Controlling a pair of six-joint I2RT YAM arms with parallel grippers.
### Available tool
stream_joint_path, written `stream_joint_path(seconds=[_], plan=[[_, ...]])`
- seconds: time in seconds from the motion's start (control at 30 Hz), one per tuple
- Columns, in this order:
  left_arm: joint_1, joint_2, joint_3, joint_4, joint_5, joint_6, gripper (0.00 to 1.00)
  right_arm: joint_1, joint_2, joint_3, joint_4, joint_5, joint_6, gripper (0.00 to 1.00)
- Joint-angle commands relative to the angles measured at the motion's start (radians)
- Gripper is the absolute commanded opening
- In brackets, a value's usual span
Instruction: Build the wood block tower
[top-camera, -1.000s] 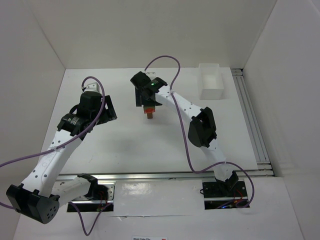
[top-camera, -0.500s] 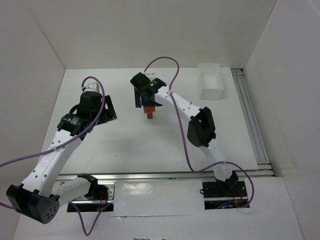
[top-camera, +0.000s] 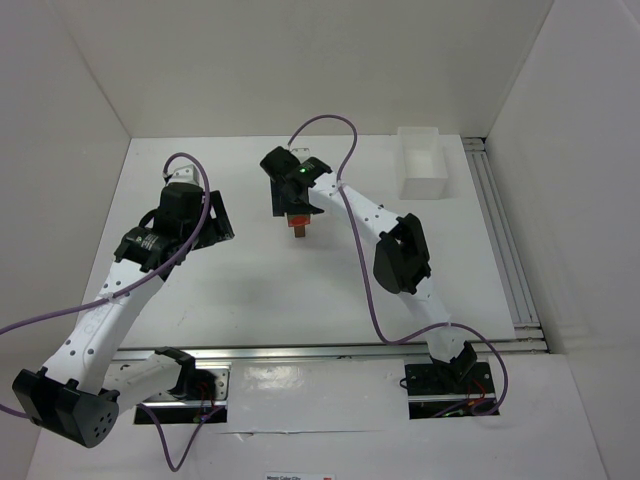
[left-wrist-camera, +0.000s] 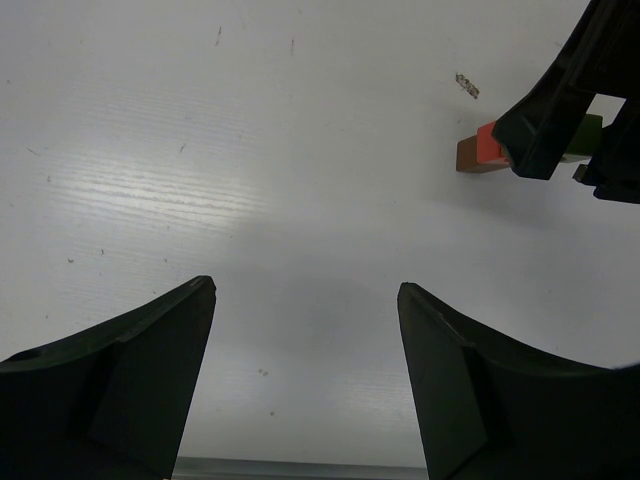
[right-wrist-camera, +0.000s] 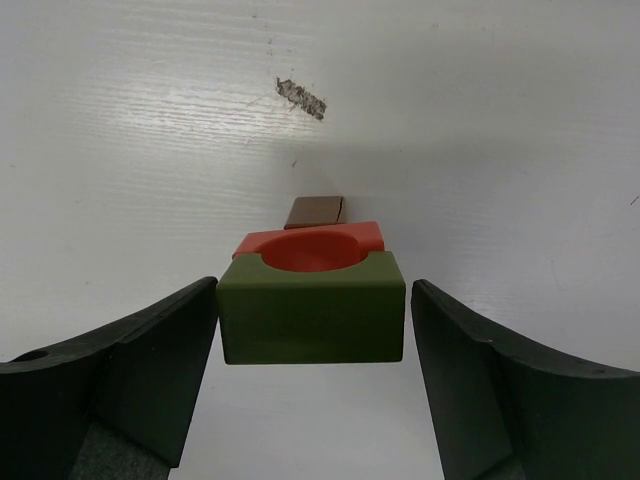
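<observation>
— Where does the tower (top-camera: 298, 226) stand?

— Toward the far side of the white table (top-camera: 250, 280), about midway across. It is well apart from the white bin (top-camera: 422, 165) in the far right corner. Three pieces are stacked: a brown block (right-wrist-camera: 316, 211) at the bottom, a red block (right-wrist-camera: 310, 245) on it, and a green block (right-wrist-camera: 312, 322) on top.

— Anything particular about the green one?

— It has a rounded notch cut in one edge, and the red shows through it in the right wrist view.

— And the right gripper (right-wrist-camera: 313, 300)?

— It hangs right over the stack with its jaws spread, one of its fingers (right-wrist-camera: 120, 380) on each side of the green block. A sliver of table shows between the block and the finger on that view's right, so nothing is pinched. The other finger sits so close that I can't tell whether it touches.

— The left gripper (left-wrist-camera: 305, 290)?

— It is off to the left of the tower, well apart from it and high over the table. Its jaws are spread wide, and only table surface shows between them. In its wrist view the stack appears at the upper right, partly hidden behind the right gripper's fingers.

— What else is on the table?

— A small grey scuff mark (right-wrist-camera: 300, 97), just beyond the tower.
</observation>
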Motion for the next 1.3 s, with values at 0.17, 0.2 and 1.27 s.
stream_joint_path(seconds=[0.17,0.2,1.27], plan=[[0.007,0.002,0.006,0.030,-0.009,0.033,0.86,0.010,0.013,0.020,-0.013,0.001,-0.012,0.84],[0.007,0.002,0.006,0.030,-0.009,0.033,0.86,0.010,0.013,0.020,-0.013,0.001,-0.012,0.84],[0.007,0.020,0.006,0.039,-0.009,0.033,0.86,0.010,0.031,0.029,-0.013,0.001,-0.012,0.75]])
